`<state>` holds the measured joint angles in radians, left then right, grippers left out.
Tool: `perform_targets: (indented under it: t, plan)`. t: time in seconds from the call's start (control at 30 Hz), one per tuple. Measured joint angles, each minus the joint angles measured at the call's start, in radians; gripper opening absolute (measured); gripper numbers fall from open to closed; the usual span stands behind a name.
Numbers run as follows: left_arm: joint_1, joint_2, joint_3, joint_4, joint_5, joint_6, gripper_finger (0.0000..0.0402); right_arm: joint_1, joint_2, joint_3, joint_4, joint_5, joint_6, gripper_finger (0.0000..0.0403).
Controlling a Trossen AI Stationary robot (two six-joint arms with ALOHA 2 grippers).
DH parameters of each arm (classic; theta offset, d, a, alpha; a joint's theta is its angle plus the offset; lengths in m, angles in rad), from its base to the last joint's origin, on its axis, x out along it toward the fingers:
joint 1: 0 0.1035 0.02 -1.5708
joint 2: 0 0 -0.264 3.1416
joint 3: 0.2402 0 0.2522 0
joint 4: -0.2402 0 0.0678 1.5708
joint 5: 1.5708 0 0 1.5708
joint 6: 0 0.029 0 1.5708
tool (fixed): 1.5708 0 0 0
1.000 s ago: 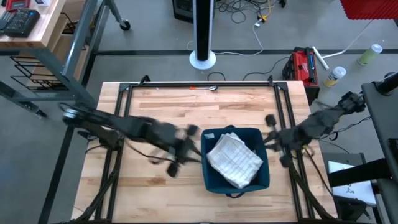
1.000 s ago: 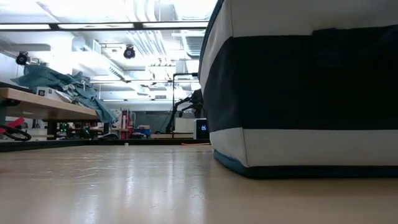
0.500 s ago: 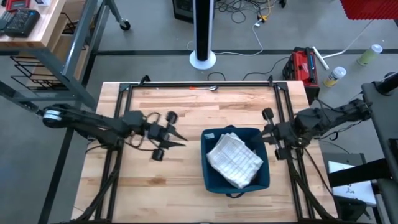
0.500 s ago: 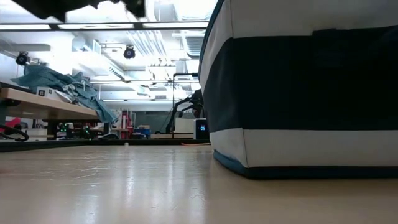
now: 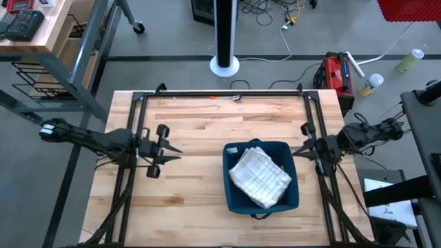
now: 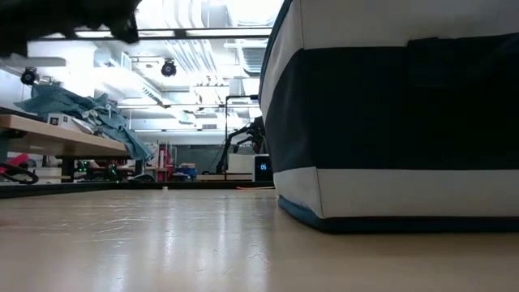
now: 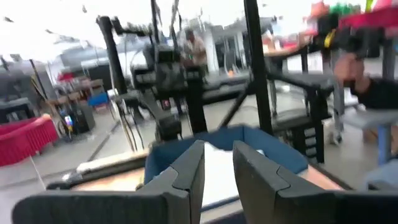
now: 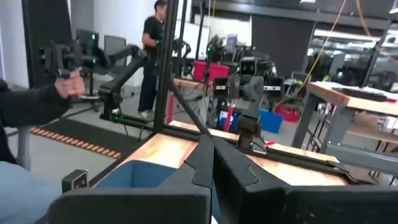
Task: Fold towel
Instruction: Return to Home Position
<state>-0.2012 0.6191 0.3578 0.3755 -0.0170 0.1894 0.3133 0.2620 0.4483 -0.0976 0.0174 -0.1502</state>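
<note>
The folded white towel (image 5: 259,178) is lying inside the blue laundry bin (image 5: 227,180), which is standing right of centre on the wooden table (image 5: 193,207); in the low view the bin's dark wall with its pale band is filling the right side. The left gripper (image 5: 173,151) is hanging over the table's left part, well apart from the bin and pointing towards it. Its fingers (image 7: 186,177) are standing slightly apart, with a narrow gap showing between them in the left wrist view. The right gripper (image 5: 299,150) is hanging by the table's right edge, near the bin's right side but not touching it; its fingers (image 8: 202,165) are pressing together on nothing. Beyond the table, a person (image 8: 152,43) is standing in the room, and a sleeved hand (image 8: 67,84) is gripping a dark device.
</note>
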Motion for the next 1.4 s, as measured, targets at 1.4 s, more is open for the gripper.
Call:
perform_targets:
  t: [1.4]
  plan:
    - [0.520, -0.597, -0.347, -0.207, 0.447, -0.226, 0.0075, -0.189, -0.253, -0.413, 0.289, 0.074, 0.052, 0.0000]
